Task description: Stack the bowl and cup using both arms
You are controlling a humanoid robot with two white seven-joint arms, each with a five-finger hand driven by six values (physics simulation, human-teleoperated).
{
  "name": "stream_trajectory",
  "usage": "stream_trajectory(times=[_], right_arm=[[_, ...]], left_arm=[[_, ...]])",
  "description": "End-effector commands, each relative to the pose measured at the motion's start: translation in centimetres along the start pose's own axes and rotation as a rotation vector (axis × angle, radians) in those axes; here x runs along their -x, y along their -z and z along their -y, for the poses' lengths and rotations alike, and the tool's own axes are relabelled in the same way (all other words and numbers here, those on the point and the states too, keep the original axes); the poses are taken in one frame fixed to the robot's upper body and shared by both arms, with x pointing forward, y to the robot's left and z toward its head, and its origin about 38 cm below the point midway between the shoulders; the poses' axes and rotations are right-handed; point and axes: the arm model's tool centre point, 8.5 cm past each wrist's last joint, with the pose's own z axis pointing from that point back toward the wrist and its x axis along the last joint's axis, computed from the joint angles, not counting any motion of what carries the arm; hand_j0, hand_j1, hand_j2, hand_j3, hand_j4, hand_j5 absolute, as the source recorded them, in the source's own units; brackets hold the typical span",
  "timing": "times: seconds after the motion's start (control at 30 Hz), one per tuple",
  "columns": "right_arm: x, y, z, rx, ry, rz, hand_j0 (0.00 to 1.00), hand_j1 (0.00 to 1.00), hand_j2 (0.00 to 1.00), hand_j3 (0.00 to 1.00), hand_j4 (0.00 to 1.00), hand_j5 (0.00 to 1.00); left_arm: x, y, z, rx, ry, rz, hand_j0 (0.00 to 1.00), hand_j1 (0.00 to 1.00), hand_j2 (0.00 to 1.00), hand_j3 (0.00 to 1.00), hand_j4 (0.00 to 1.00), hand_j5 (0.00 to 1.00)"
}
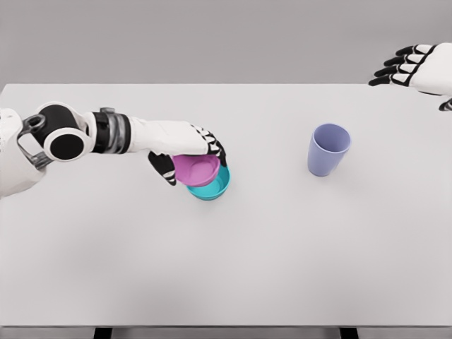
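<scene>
Left hand (189, 150) sits left of frame centre, arm coming in from the left edge, fingers curled over the pink bowl (197, 169) with the thumb under its left rim and the dark fingertips over the top right rim, so it's gripping the bowl. Pink bowl is tilted and sits partly inside the teal bowl (212, 186), which rests on the white table (282, 247) just below and right of it; only the teal bowl's lower right rim and wall show. Can't tell if the pink bowl is fully seated or just touching the teal rim. Lavender cup (328, 149) stands upright, mouth up, right of centre, well apart from both bowls. Right hand (417, 69) is in the upper right corner, off past the table's far edge, fingers loosely extended toward the left, holding nothing.
</scene>
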Motion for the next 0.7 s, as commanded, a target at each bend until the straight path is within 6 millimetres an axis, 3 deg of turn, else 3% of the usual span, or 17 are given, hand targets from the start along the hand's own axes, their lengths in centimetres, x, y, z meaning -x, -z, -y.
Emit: stream_trajectory(times=[0.0, 0.17, 0.2, 0.27, 0.3, 0.4, 0.53, 0.6, 0.67], right_arm=[[0.1, -0.4, -0.3, -0.029, 0.0, -0.007, 1.0, 1.0, 1.0, 1.0, 1.0, 1.0], [0.6, -1.3, 2.0, 0.099, 0.074, 0.018, 1.0, 1.0, 1.0, 1.0, 1.0, 1.0], [0.0, -0.4, 2.2, 0.111, 0.069, 0.04, 1.0, 1.0, 1.0, 1.0, 1.0, 1.0], [0.4, -1.2, 3.2, 0.136, 0.055, 0.023, 1.0, 1.0, 1.0, 1.0, 1.0, 1.0], [0.2, -2.1, 4.8, 0.181, 0.024, 0.014, 1.0, 1.0, 1.0, 1.0, 1.0, 1.0], [0.1, -2.2, 5.5, 0.2, 0.01, 0.014, 1.0, 1.0, 1.0, 1.0, 1.0, 1.0], [-0.7, -0.4, 5.4, 0.215, 0.017, 0.051, 1.0, 1.0, 1.0, 1.0, 1.0, 1.0], [-2.0, 1.5, 4.9, 0.199, 0.025, 0.106, 1.0, 1.0, 1.0, 1.0, 1.0, 1.0], [-1.4, 2.3, 4.1, 0.192, 0.062, 0.104, 1.0, 1.0, 1.0, 1.0, 1.0, 1.0]], left_arm=[[-0.3, 0.4, 0.0, 0.001, 0.001, 0.007, 0.74, 0.74, 0.74, 0.74, 0.74, 0.74], [-0.3, 1.0, 0.0, 0.004, 0.005, 0.007, 0.74, 0.74, 0.74, 0.74, 0.74, 0.74], [-0.2, 1.0, 0.0, 0.004, 0.003, 0.006, 0.74, 0.74, 0.74, 0.74, 0.74, 0.74], [0.0, 1.1, 0.2, 0.006, -0.001, 0.003, 0.74, 0.74, 0.74, 0.74, 0.74, 0.74], [0.0, 1.2, 0.3, 0.008, 0.001, 0.001, 0.75, 0.75, 0.75, 0.75, 0.75, 0.75], [-0.1, 1.4, 0.3, 0.008, 0.0, 0.004, 0.76, 0.76, 0.76, 0.76, 0.76, 0.76], [-0.1, 1.5, 0.2, 0.007, 0.001, 0.006, 0.77, 0.77, 0.77, 0.77, 0.77, 0.77], [-0.3, 1.6, 0.1, 0.006, 0.004, 0.011, 0.77, 0.77, 0.77, 0.77, 0.77, 0.77], [-0.4, 1.7, 0.2, 0.007, 0.007, 0.011, 0.78, 0.78, 0.78, 0.78, 0.78, 0.78]])
